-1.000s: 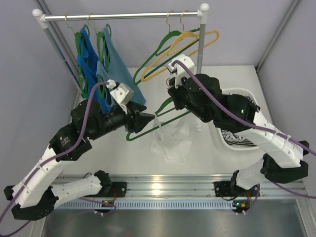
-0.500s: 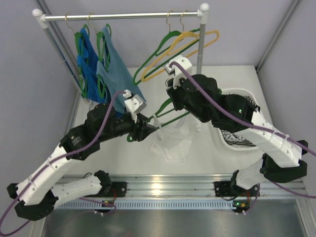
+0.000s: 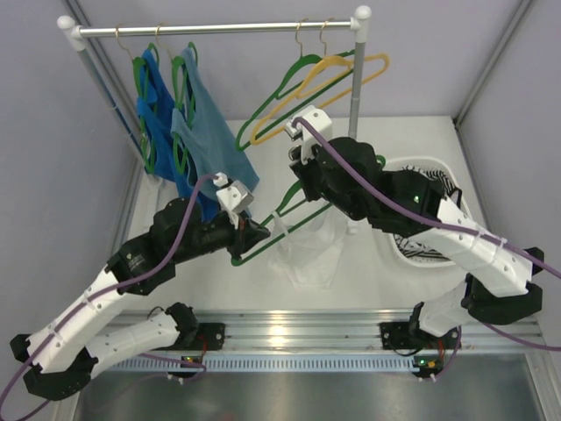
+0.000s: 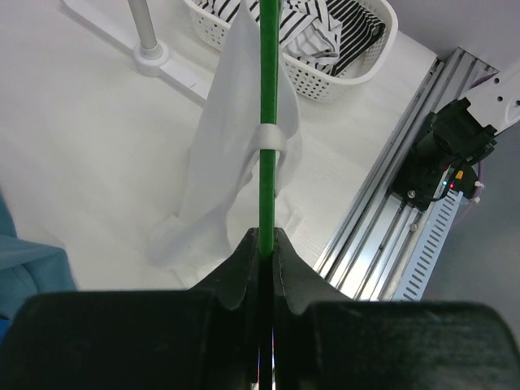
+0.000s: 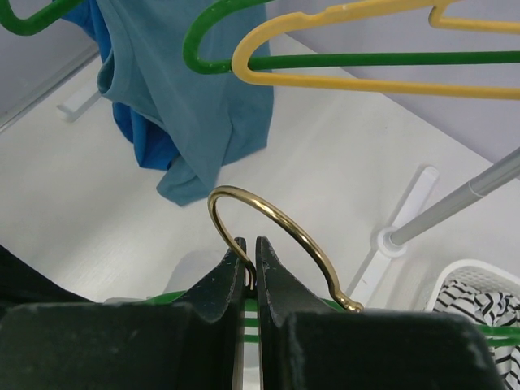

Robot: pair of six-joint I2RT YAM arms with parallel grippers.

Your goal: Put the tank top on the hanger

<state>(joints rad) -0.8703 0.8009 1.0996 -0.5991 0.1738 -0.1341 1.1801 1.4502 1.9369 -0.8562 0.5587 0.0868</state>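
The green hanger (image 3: 302, 219) hangs tilted above the table, held by its hook and lower bar. My right gripper (image 3: 301, 186) is shut on its brass hook (image 5: 284, 213), pinching the hook's stem between the fingertips (image 5: 249, 244). My left gripper (image 3: 260, 231) is shut on the hanger's lower green bar (image 4: 268, 89), which runs straight out from between the jaws (image 4: 264, 237). The white tank top (image 3: 307, 250) dangles from that bar by one strap looped round it (image 4: 273, 138). The rest of the tank top sags onto the table (image 4: 215, 187).
A clothes rack's rail (image 3: 219, 29) carries two blue tops on green hangers (image 3: 206, 132) and spare green and yellow hangers (image 3: 324, 74). Its right pole (image 3: 355, 101) stands just behind the right arm. A white basket (image 3: 412, 254) holding a striped garment (image 4: 325, 24) sits at the right.
My left gripper has moved down to the hanger's lower bar and closed on it. The right arm has barely moved, and the tank top hangs much where it did before.
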